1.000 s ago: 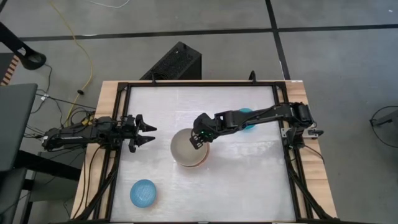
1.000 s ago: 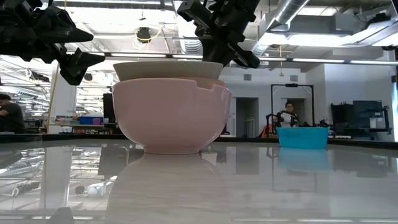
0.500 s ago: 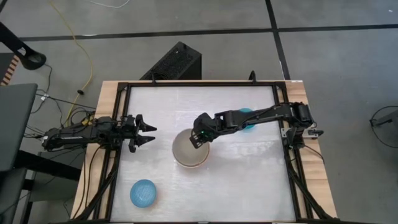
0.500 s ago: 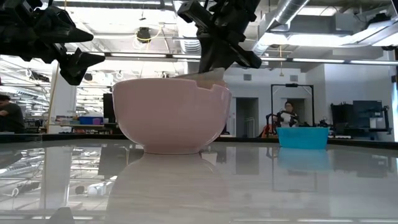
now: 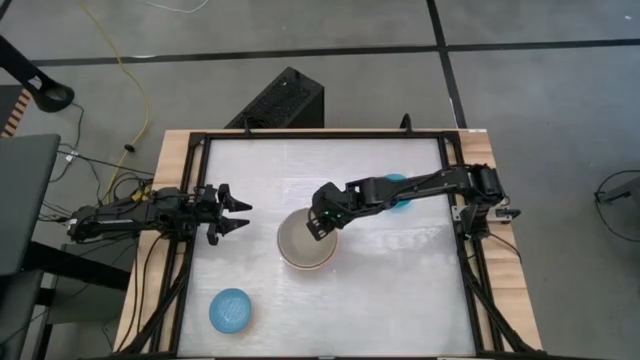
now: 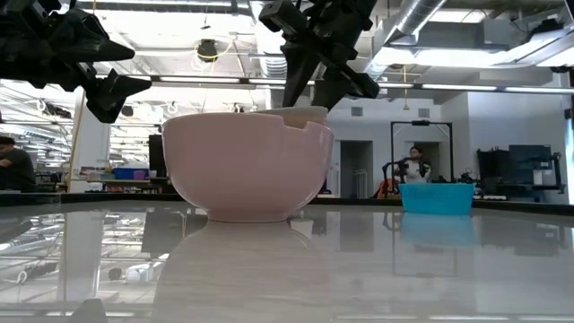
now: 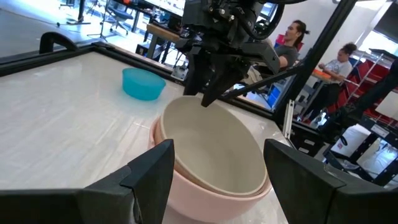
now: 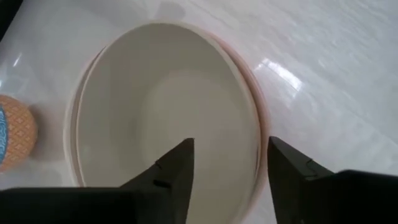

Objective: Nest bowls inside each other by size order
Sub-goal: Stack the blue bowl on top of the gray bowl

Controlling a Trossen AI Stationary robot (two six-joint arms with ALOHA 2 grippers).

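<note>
White worktop [image 5: 380, 290] carries my pink bowl [image 6: 247, 170] mid-table, grey-beige bowl [image 7: 214, 146] nested inside. Right gripper [image 5: 318, 226] hovers over its rim, fingers spread; left gripper [image 5: 238, 213] waits nearby, fingers spread.

Both arms matte black w/ jointed links, forked pincer [image 5: 232, 212] tips

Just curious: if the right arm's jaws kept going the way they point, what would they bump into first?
Most likely the inside of the grey-beige bowl nested in the pink bowl; the open right gripper points down at an angle into it.
</note>
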